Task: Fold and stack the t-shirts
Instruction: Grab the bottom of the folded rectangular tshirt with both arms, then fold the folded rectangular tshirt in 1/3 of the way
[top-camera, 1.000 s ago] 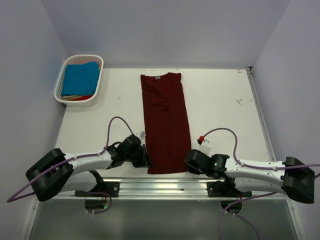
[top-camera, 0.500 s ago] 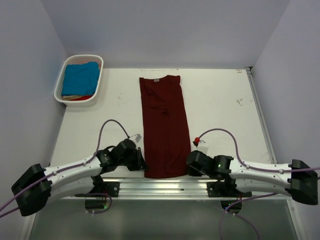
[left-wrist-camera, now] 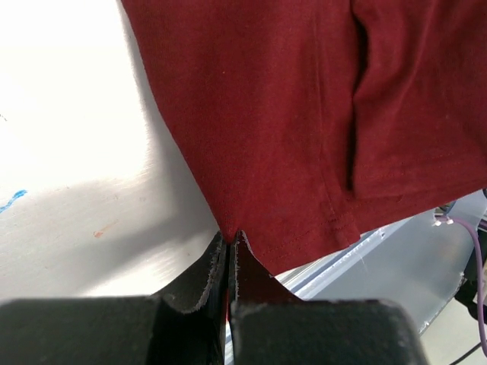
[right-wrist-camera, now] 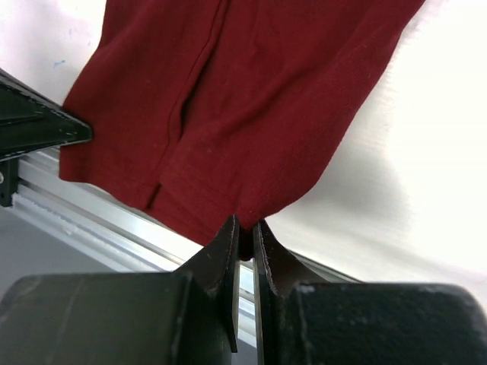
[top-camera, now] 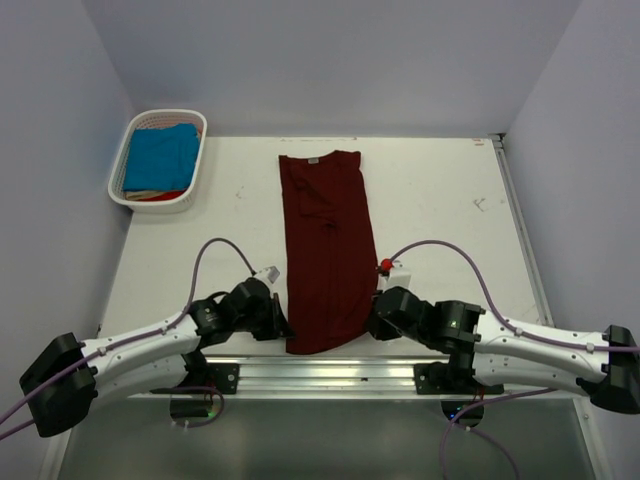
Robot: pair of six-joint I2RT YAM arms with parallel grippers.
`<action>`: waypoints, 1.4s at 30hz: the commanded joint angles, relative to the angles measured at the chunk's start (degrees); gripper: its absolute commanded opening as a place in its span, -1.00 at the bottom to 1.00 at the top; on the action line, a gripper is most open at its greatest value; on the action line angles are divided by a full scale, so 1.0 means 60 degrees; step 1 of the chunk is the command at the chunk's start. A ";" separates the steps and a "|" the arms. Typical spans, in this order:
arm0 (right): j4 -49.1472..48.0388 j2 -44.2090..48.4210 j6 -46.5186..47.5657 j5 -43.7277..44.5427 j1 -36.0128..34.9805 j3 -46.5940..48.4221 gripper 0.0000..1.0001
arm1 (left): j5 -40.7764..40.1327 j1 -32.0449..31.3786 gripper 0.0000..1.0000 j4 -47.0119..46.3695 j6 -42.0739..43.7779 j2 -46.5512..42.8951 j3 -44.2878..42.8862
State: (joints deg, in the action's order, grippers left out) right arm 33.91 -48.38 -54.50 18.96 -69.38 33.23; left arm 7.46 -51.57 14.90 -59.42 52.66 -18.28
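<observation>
Left gripper (left-wrist-camera: 230, 242) and right gripper (right-wrist-camera: 245, 230) are each pinched onto a near hem corner of the maroon t-shirt (top-camera: 328, 250), which is laid lengthwise on the white table (top-camera: 440, 190).

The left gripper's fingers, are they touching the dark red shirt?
Touching. In the left wrist view the left gripper is shut on the maroon t-shirt, pinching its hem corner between the fingertips.

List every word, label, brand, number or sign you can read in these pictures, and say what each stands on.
No text can be read.
The neck tag of the maroon t-shirt: too small to read.
The table: only scuff marks, no writing.
</observation>
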 commanded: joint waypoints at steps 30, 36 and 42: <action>0.1117 -0.1956 0.0353 0.3857 0.0328 0.2240 -1.00 | -0.1830 0.0157 -0.94 -0.0827 0.1392 0.1668 -0.3076; 0.0648 -0.2321 0.0557 0.3857 0.0694 0.2210 -1.00 | -0.2298 0.0348 -1.00 -0.1149 0.1684 0.1637 -0.2769; -0.0392 -0.2907 0.1421 0.3126 0.1865 0.2269 -1.00 | -0.2269 0.0860 -1.00 -0.2115 0.2182 0.2207 -0.2636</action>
State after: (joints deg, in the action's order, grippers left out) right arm 36.91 -64.60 -48.84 38.46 -60.97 45.01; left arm -4.01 -47.99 8.05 -49.67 64.31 -34.57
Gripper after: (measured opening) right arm 0.094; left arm 0.012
